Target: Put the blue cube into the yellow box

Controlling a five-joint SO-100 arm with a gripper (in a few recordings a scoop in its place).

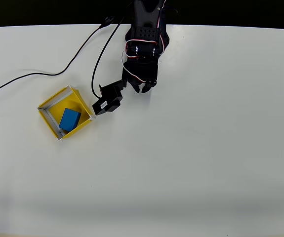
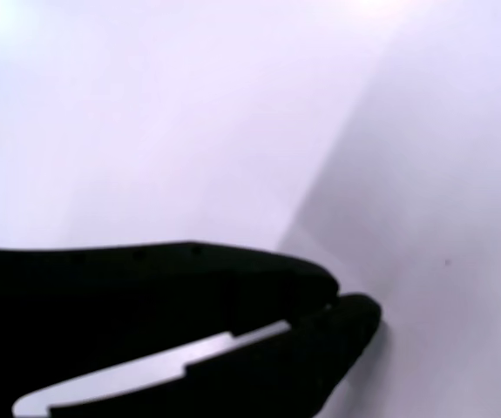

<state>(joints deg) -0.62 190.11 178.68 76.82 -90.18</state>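
The task looks done, as far as the pictures show: in the overhead view the cube [image 1: 69,119] lies flat on the floor of the box [image 1: 49,106], inside its walls, toward the lower corner, and nothing holds it. The box sits on the table [image 1: 206,148] at the left, tilted as a diamond, with a black cable [image 1: 58,71] running off behind it. The gripper [image 1: 144,88] hangs near the arm's base, well apart from the box and to its right; a black block, seemingly the wrist camera [image 1: 107,101], juts out toward the box's right corner and ends just beside it. What seems left is only for the arm to settle back, if anything. The overhead view gives the whole layout and the cube's place, but the fingers there are too small and dark to read. The wrist view shows the gripper [image 2: 341,305] up close against bare white table, its dark fingers meeting at the tips with nothing between them, so it looks closed and empty
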